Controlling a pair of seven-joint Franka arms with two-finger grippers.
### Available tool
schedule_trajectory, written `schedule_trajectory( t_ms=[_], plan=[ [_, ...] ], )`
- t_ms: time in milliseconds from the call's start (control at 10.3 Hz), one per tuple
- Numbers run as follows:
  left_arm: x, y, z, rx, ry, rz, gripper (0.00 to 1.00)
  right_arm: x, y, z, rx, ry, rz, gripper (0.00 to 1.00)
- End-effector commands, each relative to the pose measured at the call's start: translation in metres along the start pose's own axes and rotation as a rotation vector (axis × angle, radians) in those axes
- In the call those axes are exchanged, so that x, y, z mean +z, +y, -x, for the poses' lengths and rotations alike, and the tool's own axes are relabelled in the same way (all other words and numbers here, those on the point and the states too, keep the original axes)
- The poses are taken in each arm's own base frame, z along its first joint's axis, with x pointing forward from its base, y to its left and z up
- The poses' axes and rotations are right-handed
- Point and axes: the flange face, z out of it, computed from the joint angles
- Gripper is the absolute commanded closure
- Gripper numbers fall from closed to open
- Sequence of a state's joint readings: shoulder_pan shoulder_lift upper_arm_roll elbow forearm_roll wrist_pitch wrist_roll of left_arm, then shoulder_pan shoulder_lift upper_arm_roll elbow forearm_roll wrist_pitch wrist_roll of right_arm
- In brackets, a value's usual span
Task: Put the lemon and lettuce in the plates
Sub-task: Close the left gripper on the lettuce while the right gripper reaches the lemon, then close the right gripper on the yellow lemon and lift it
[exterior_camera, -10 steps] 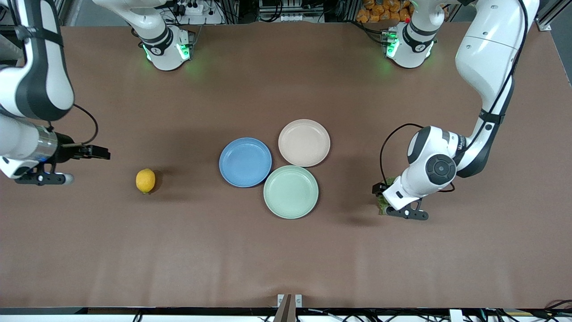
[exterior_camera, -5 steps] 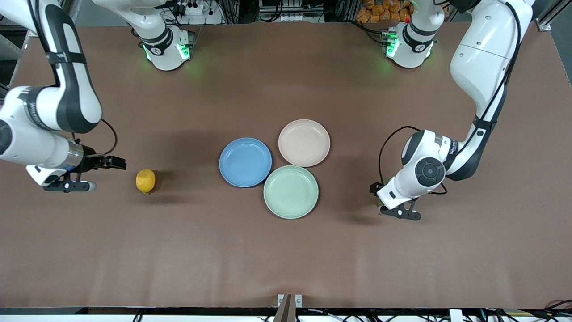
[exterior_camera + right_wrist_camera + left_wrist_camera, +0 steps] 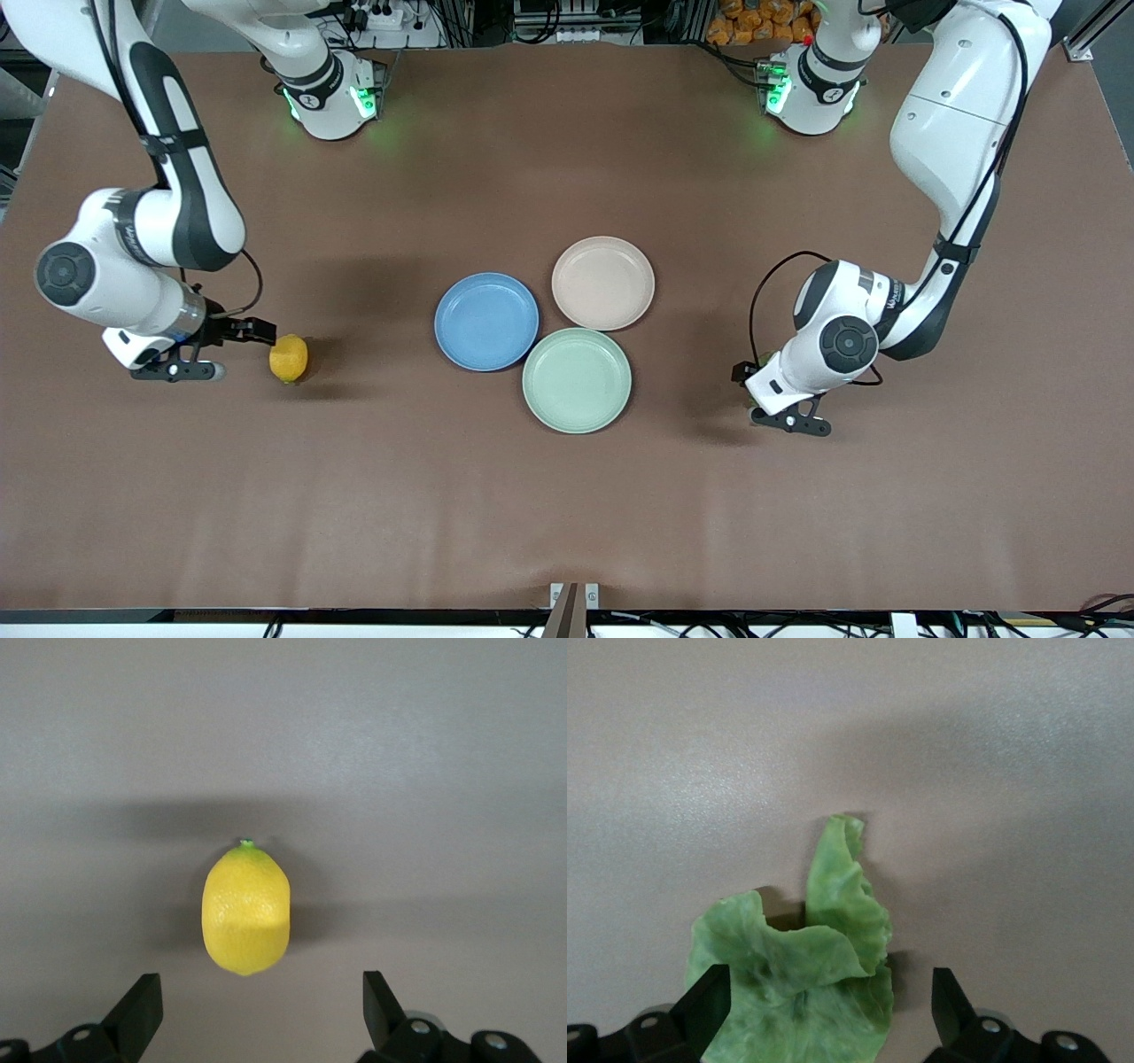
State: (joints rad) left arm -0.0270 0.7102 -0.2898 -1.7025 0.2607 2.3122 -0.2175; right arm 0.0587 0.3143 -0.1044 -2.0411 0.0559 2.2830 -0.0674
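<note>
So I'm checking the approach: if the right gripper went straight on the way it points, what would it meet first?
Most likely the lemon: it lies centred just ahead of the open right gripper, with nothing between them.

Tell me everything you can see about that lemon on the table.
The lemon is a small oval fruit, bright yellow with finely dimpled skin and a tiny green nub at one tip. It looks whole and unmarked. It lies on its side on the brown table, toward the right arm's end, well apart from the plates. Only the table touches it. The right gripper, fingers open, is right beside it, not yet around it.
</note>
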Motion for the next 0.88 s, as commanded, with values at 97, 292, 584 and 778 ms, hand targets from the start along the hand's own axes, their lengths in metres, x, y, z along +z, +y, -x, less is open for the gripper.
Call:
schedule_trajectory(
  t_ms=[97, 292, 584, 778],
  plan=[
    [0.007, 0.000, -0.002, 0.038, 0.010, -0.043, 0.00, 0.033, -0.008, 0.003, 0.029, 0.031, -0.018, 0.00],
    [0.008, -0.001, -0.002, 0.038, 0.009, -0.045, 0.00, 0.052, -0.008, 0.006, 0.028, 0.049, -0.011, 0.00],
    [0.009, -0.001, -0.001, 0.039, 0.006, -0.044, 0.00, 0.076, -0.009, 0.011, 0.026, 0.065, -0.001, 0.00],
    [0.013, -0.001, 0.000, 0.038, -0.002, -0.044, 0.00, 0.091, -0.011, 0.011, 0.039, 0.083, 0.005, 0.00]
  ],
)
